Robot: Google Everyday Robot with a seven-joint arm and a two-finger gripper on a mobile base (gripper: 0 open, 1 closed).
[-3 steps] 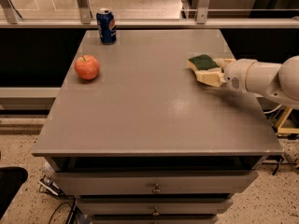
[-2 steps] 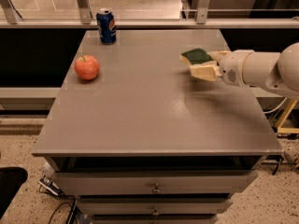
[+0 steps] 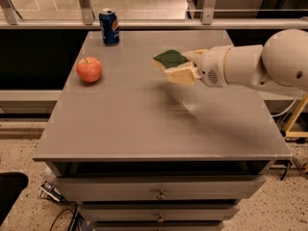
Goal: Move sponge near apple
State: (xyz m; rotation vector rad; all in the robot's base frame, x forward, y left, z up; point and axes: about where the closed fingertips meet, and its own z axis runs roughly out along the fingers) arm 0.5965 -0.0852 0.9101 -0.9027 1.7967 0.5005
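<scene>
Several drawers [image 3: 161,192] sit below the desk's [image 3: 144,129] near edge. At mid-depth, we record that the gripper [image 3: 180,69] has travelled inward from the right edge, its fingers clamped on the sponge [image 3: 169,58], which appears lifted clear. We judge the carry to be half done. The apple [image 3: 89,69] waits near the left edge. A Pepsi can [image 3: 109,27] stands at the far-left corner.

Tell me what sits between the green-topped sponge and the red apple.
Only bare grey tabletop, in the camera view. The end effector grips the green-topped yellow foam sponge right of centre; the round red apple lies left.
</scene>
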